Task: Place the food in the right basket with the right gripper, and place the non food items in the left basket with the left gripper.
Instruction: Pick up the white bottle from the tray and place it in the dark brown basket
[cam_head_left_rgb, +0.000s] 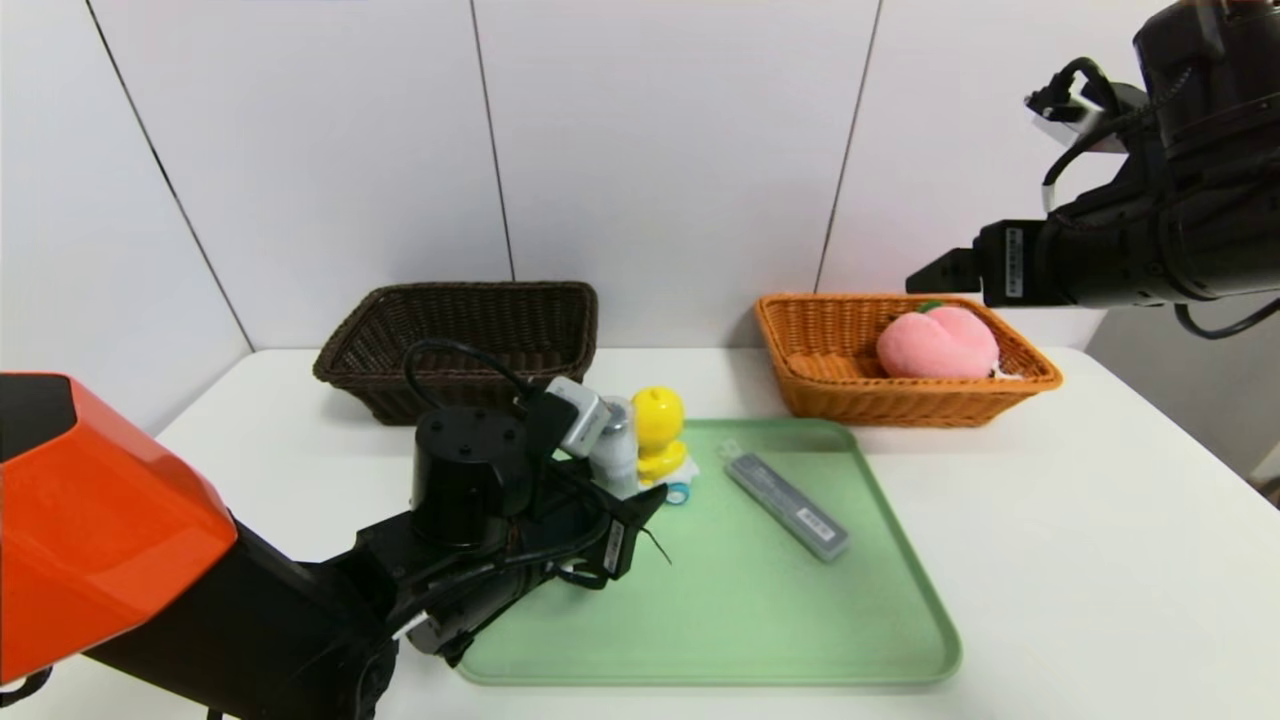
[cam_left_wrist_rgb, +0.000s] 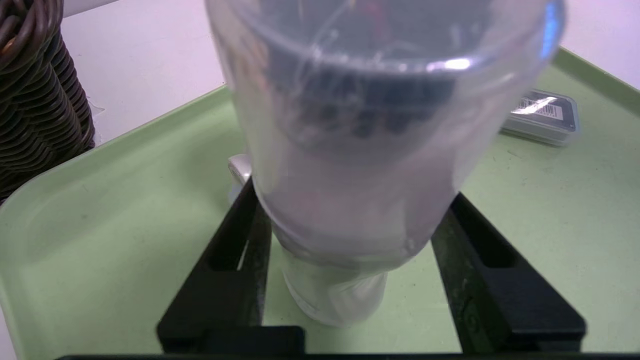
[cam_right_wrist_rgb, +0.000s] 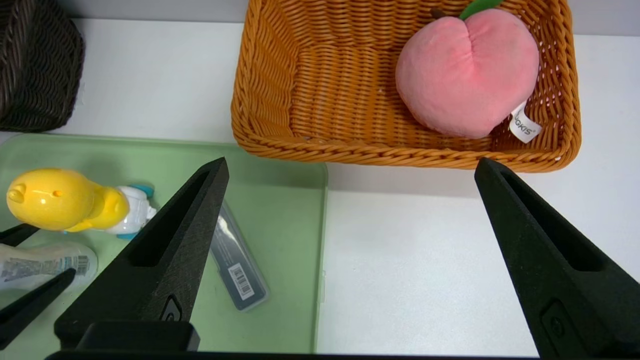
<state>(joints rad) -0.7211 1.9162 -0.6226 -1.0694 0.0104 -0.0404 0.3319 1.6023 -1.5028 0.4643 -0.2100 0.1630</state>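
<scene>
Pinching the white bottle (cam_left_wrist_rgb: 345, 200) low on the green tray (cam_head_left_rgb: 760, 620), my left gripper (cam_left_wrist_rgb: 345, 235) could tip it into the yellow duck (cam_head_left_rgb: 659, 430) (just beside) on lifting. Peach (cam_head_left_rgb: 938, 343) sits in the orange basket (cam_head_left_rgb: 830, 400); right gripper (cam_right_wrist_rgb: 350, 200) hangs spread above.

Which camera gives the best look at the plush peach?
The right wrist view: the peach lies large and unobstructed in the orange basket, tag visible. The head view shows it smaller, farther off. The left wrist view misses it.
</scene>
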